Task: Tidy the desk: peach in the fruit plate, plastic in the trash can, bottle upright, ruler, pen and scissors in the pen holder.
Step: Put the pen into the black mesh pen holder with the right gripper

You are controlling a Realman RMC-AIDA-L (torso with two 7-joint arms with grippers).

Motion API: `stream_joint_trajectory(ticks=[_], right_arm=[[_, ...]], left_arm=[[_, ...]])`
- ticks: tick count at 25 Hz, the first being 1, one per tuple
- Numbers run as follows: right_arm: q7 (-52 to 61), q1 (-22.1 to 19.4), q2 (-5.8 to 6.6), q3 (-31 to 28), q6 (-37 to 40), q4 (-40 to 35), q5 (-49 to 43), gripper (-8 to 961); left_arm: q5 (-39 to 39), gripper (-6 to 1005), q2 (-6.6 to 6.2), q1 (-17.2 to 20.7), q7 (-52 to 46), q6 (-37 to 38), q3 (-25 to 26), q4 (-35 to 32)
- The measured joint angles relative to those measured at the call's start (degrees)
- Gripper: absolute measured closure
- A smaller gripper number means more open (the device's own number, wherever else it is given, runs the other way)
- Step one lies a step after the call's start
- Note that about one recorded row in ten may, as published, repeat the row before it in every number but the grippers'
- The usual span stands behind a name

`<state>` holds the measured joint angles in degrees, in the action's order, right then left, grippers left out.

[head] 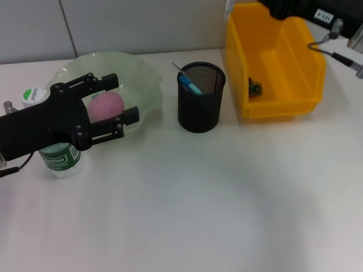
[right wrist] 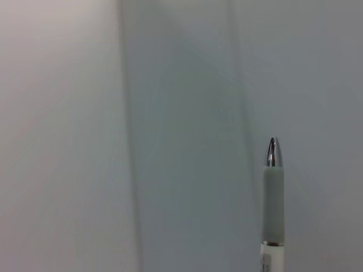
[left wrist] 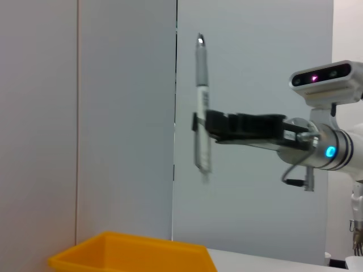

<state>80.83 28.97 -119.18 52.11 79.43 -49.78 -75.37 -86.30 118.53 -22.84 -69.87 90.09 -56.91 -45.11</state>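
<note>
Found left gripper (head: 122,97) at far left, fingers spread and empty, hanging over the fruit plate (head: 144,76). Noted the peach (head: 106,107) lying in the plate right under its fingertips, and the bottle (head: 59,161) upright beneath its palm. Judged a careless drop or swing here liable to clip the bottle or the plate rim. Recorded, off its fingertips to the right, the pen holder (head: 198,116) with a blue item inside, then the yellow trash can (head: 283,107). Located right gripper (left wrist: 199,122) by the left wrist view alone: pinching the pen (left wrist: 200,73) at mid-barrel, upright, held high, with the trash can below. Confirmed the pen's metal tip in the right wrist view, nothing of the grip. Could not find the pen in the head view. Judged the main hazards a slip through the pinch, or a descent off-centre striking the holder's rim or the blue item.
</note>
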Motion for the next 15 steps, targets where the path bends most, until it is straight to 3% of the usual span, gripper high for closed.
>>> stream_joint_trajectory(ticks=[15], right_arm=[[-22.97,0.18,-0.04,0.11,-6.61,-2.28,1.86,799]], left_arm=[[1.6,213,0.12,-0.36,0.99,-0.83,0.14,0.46]])
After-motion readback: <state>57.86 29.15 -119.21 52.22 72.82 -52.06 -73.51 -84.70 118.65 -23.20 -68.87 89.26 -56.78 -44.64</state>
